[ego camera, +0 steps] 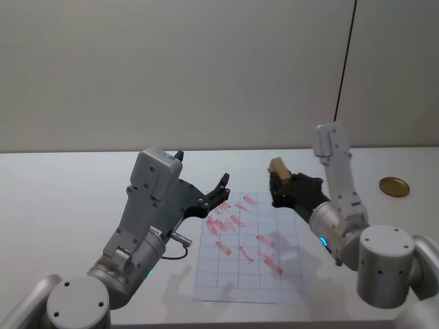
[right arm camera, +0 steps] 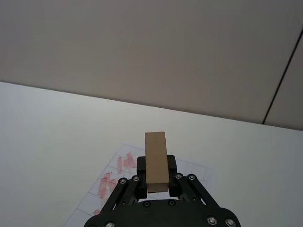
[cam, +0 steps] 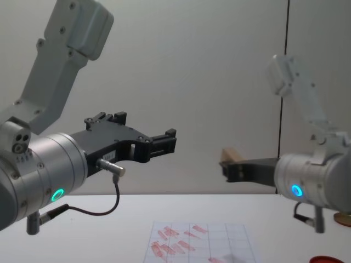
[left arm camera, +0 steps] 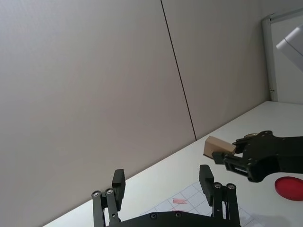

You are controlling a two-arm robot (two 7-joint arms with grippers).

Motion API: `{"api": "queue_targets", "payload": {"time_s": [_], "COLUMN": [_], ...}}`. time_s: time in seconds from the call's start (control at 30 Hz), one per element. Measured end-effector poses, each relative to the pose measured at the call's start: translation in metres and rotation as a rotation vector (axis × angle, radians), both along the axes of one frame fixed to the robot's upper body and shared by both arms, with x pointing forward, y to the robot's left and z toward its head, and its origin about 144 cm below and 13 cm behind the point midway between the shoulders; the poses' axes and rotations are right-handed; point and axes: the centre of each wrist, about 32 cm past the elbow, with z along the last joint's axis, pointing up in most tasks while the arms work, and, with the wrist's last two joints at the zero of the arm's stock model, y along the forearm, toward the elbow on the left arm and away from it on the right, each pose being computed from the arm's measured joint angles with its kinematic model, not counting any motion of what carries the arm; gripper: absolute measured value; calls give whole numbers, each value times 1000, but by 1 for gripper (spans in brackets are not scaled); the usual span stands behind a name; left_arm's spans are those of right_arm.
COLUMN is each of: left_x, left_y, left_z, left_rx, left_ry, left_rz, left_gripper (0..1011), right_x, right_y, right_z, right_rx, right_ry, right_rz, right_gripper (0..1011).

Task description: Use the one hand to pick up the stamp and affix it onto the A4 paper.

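Observation:
The stamp (ego camera: 278, 167), a small tan wooden block, is clamped between the fingers of my right gripper (ego camera: 279, 186), which is shut on it. The gripper holds it raised in the air over the far right part of the A4 paper (ego camera: 240, 274). In the right wrist view the stamp (right arm camera: 155, 163) stands up out of the jaws, with the paper (right arm camera: 113, 175) below. The chest view shows the stamp (cam: 231, 155) well above the paper (cam: 230, 244). My left gripper (ego camera: 221, 192) hangs open and empty above the paper's far left side.
A red round ink pad (left arm camera: 289, 187) lies on the white table to the right of the paper, under the right arm. A gold disc (ego camera: 394, 186) rests farther right. A bare wall stands behind the table.

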Motion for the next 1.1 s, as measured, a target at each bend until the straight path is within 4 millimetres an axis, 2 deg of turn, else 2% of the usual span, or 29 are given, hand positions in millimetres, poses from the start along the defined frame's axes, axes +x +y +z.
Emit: {"api": "queue_targets", "payload": {"time_s": [0.53,0.87,1.1], "left_x": [0,0,0], "left_y": [0,0,0], "left_z": [0,0,0], "left_rx": [0,0,0], "left_ry": [0,0,0], "left_rz": [0,0,0], "left_gripper": [993,993,993], "right_x": [-9,-10,-3], "right_y": [-43,-61,-69], "right_z": [-8,-19,-30], "right_rx": [-42,-61,-75], "right_ry": [44,97,155], "right_rz": [-136,-184,-212], "right_gripper": [220,221,220]}}
